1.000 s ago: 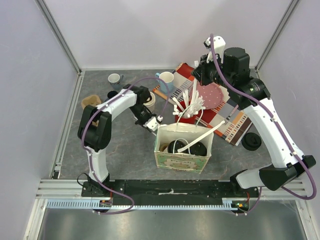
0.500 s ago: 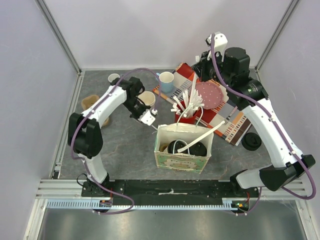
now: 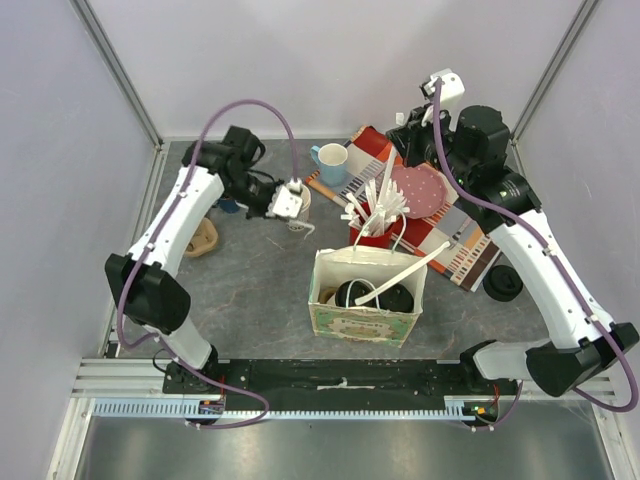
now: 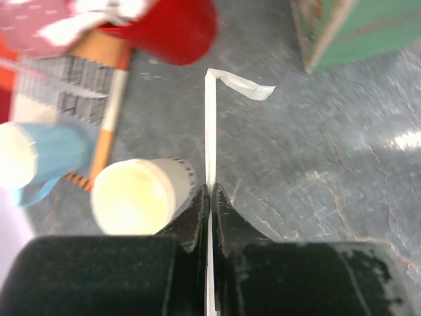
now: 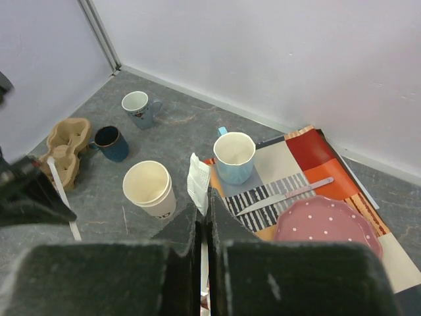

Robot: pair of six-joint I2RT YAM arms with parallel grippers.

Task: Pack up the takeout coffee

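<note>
Pinching a thin white strip [image 4: 210,131], the left gripper [image 4: 209,189] is closed well above the height of a lidless paper cup [image 4: 135,197], far, left of centre. The right gripper [image 5: 205,195], far right, is clamped on a paper sliver [image 5: 197,176]. Two black-lidded cups [image 3: 393,297] sit in the near bag [image 3: 365,325].

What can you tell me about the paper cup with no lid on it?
The paper cup is cream-white, with a rolled rim and dark letters low on its side. It has no lid and looks empty inside. It stands upright on the grey table, close to the light blue mug but not touching it. The left gripper, pinching a white strip, hangs well above the height of the cup, clear of it.
</note>
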